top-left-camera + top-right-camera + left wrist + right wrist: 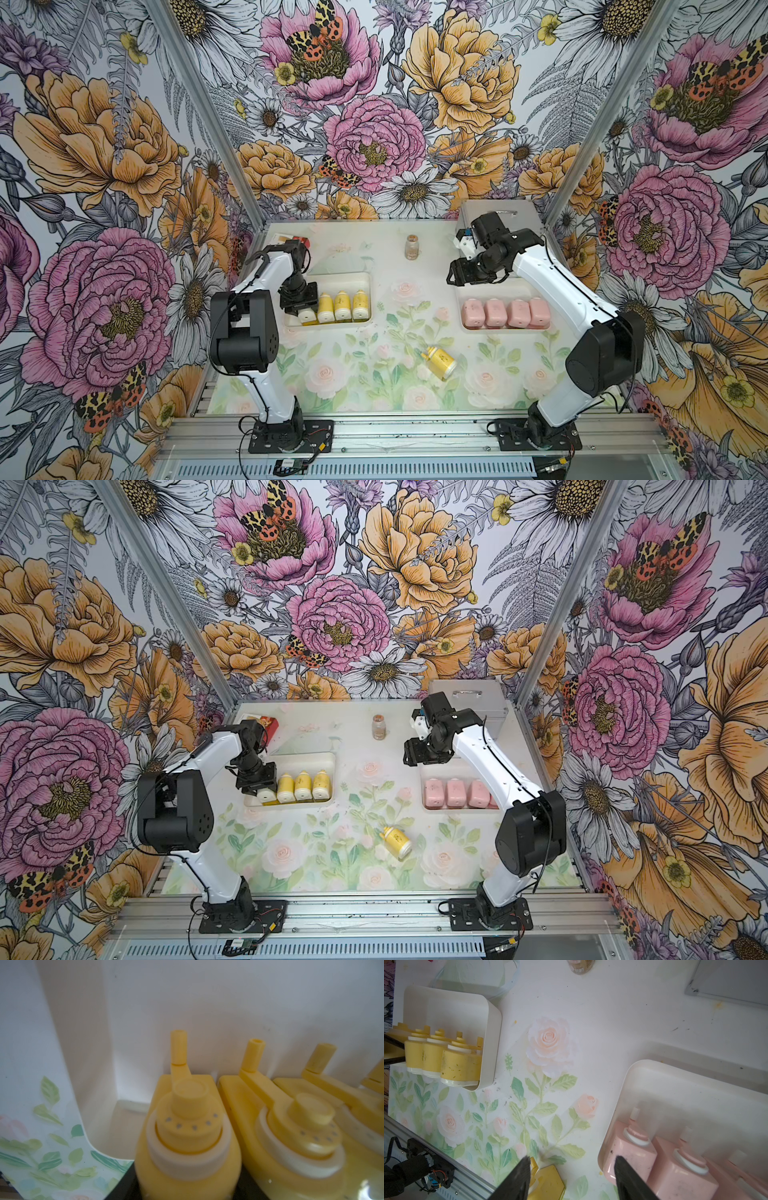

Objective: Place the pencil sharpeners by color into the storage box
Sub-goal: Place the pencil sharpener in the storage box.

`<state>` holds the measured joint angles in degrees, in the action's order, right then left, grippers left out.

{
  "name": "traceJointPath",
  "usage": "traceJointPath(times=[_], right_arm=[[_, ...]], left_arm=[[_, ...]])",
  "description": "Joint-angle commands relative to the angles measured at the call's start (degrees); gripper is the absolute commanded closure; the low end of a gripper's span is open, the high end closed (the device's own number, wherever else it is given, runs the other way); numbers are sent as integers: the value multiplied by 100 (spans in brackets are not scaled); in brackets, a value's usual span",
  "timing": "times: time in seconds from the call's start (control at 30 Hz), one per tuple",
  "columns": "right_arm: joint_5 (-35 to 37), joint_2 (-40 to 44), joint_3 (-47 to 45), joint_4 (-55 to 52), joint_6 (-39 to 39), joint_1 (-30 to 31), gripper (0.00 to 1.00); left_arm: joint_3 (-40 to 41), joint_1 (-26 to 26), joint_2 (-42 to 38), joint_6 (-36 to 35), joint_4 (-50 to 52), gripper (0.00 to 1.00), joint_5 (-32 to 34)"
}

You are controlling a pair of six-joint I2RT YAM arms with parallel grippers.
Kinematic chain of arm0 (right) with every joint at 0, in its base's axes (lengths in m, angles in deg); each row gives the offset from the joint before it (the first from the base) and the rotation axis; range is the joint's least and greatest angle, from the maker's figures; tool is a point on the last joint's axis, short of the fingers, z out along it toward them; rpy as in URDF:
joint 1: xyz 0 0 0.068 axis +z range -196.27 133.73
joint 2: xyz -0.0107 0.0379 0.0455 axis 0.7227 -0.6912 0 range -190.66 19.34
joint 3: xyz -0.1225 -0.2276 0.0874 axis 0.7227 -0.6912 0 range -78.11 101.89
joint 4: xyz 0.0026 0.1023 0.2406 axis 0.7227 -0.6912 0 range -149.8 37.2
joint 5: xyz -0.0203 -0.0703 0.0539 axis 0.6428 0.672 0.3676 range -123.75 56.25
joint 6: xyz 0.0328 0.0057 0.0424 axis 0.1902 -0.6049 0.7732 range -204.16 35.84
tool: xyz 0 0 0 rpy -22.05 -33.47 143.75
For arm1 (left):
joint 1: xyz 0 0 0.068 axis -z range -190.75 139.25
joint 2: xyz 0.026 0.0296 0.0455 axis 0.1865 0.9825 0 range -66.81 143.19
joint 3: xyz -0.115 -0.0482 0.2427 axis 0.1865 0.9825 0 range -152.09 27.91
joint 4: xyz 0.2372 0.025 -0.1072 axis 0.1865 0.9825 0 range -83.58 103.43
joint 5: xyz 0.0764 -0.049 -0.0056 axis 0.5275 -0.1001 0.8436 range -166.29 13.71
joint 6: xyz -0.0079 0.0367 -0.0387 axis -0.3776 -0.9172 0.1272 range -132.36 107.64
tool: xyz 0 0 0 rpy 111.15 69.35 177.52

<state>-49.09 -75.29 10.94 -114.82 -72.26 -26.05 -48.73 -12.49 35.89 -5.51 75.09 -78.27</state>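
My left gripper [300, 311] is down in the left white storage box [353, 280] and shut on a yellow pencil sharpener [187, 1126] at the left end of a row. Three more yellow ones [343, 305] stand beside it. Several pink sharpeners [496, 312] stand in a row in the right white box [490, 293]. One yellow sharpener [439, 362] lies on its side on the mat between the boxes, toward the front. My right gripper [572, 1161] hangs open and holds nothing above the mat, by the left edge of the pink box [675, 1088].
A small clear jar with brown filling [411, 247] stands at the back middle. A silver metal case [523, 216] sits at the back right behind the right arm. A red and white carton [291, 240] lies at the back left.
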Motion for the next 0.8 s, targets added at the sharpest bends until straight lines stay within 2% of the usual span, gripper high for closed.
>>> traceJointPath(times=[0.0,0.17,0.37,0.77], right_arm=[[-56,-40,147,76,-31,44,34],[-29,-23,79,76,-33,54,34],[-6,-19,66,75,-34,54,34],[16,-11,33,85,-36,66,34]], left_arm=[[40,-50,-171,-101,-106,58,75],[75,-53,-106,-89,-108,58,75],[43,-46,-22,-70,-111,50,100],[-44,-59,-116,17,-109,43,122]])
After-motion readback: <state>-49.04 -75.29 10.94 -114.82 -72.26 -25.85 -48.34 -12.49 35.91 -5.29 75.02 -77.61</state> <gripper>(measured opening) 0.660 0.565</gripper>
